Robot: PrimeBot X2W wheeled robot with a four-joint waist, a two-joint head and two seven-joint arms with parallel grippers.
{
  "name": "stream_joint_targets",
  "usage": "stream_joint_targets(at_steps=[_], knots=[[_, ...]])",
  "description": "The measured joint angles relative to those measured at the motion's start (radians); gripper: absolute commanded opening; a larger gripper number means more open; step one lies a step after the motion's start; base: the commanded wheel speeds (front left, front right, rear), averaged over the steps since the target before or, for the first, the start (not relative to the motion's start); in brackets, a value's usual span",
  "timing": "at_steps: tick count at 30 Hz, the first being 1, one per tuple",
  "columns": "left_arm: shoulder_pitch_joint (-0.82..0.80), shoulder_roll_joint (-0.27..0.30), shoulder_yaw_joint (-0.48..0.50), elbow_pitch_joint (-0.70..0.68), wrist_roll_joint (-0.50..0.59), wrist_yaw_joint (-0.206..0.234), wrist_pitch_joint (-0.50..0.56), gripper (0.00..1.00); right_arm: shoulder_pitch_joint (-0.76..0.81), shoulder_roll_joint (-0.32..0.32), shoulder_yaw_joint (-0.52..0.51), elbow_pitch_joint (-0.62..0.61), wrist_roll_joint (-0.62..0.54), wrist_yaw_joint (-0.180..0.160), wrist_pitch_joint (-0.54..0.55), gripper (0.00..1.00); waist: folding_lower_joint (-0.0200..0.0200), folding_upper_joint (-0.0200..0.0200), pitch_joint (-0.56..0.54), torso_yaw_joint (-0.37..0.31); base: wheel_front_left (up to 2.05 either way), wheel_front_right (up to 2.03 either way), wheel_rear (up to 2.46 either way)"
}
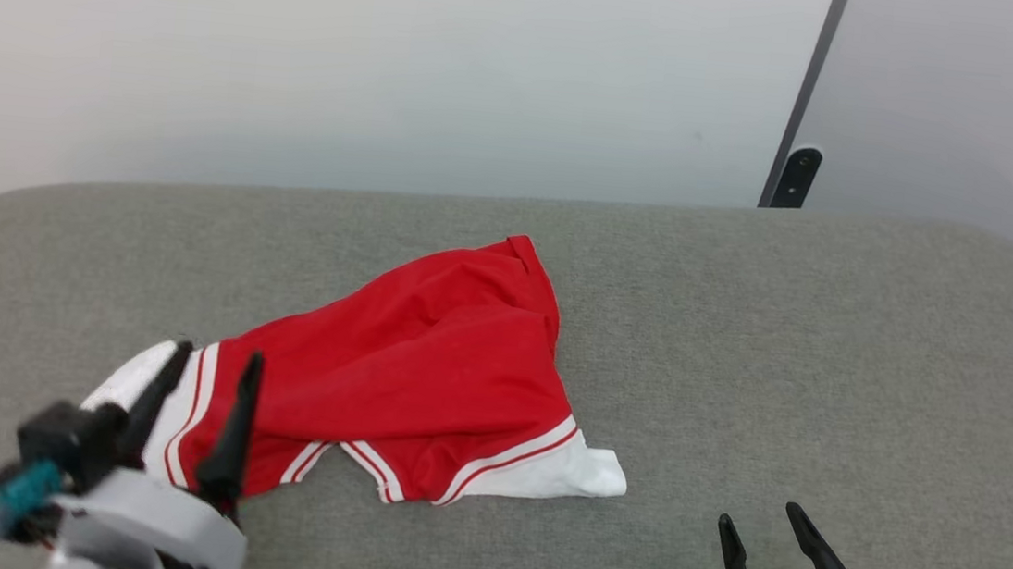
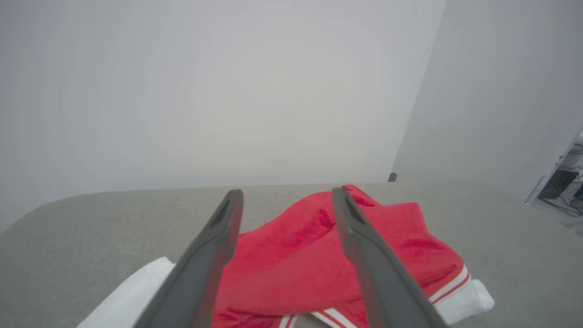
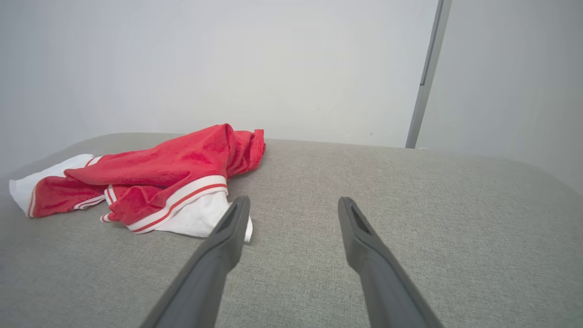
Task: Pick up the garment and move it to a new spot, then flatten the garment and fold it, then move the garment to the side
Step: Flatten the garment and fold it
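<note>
Garment [image 1: 425,360] below spread left end effector [image 1: 219,354].

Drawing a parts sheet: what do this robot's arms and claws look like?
Each claw has two long, dark fingers tapering to points, grooved near the tips. The left claw sits on a black block with a teal fitting and a pale grey wrist shell. The right claw joins a rounded black housing with a teal fleck.
</note>
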Motion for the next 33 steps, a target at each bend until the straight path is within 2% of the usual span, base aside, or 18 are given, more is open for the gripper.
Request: stream_joint_targets(at_steps=[4, 8, 11, 16, 18, 24, 27, 33], knots=[[0.059, -0.072, 0.034, -0.027, 0.039, 0.008, -0.023, 1.00, 0.018, 0.003, -0.001, -0.005, -0.002, 0.000, 0.000, 1.00, 0.0000, 0.0000, -0.010, 0.017, 0.00, 0.00, 0.00], [0.113, -0.190, 0.136, -0.095, 0.111, -0.004, -0.027, 1.00, 0.029, 0.005, -0.004, -0.008, -0.002, 0.000, 0.000, 1.00, 0.0000, 0.0000, -0.016, 0.036, 0.00, 0.00, 0.00], [0.149, -0.256, 0.200, -0.103, 0.160, -0.041, -0.027, 1.00, 0.035, -0.001, -0.001, -0.003, -0.002, 0.000, 0.000, 1.00, 0.0000, 0.0000, -0.018, 0.055, 0.00, 0.00, 0.00], [0.143, -0.310, 0.261, -0.081, 0.235, -0.114, -0.027, 1.00, 0.029, -0.031, 0.002, 0.015, -0.002, 0.000, 0.002, 1.00, 0.0000, 0.0000, -0.020, 0.092, 0.00, 0.00, 0.00], [0.133, -0.315, 0.284, -0.065, 0.254, -0.145, -0.027, 1.00, 0.014, -0.045, 0.002, 0.017, 0.002, 0.000, 0.010, 1.00, 0.0001, 0.0000, -0.021, 0.109, 0.00, 0.00, 0.00], [0.132, -0.322, 0.352, 0.018, 0.279, -0.182, -0.027, 1.00, -0.018, -0.092, 0.015, 0.018, 0.039, 0.000, 0.081, 1.00, 0.0001, 0.0000, -0.024, 0.158, 0.00, 0.00, 0.00], [0.135, -0.323, 0.347, 0.084, 0.264, -0.200, -0.026, 1.00, -0.042, -0.129, 0.043, 0.025, 0.083, 0.000, 0.162, 1.00, 0.0000, 0.0000, -0.025, 0.185, 0.00, 0.00, 0.00], [0.132, -0.325, 0.317, 0.156, 0.263, -0.221, -0.026, 1.00, -0.121, -0.246, 0.138, 0.013, 0.215, 0.000, 0.375, 1.00, 0.0000, 0.0000, -0.028, 0.242, 0.00, 0.00, 0.00]])
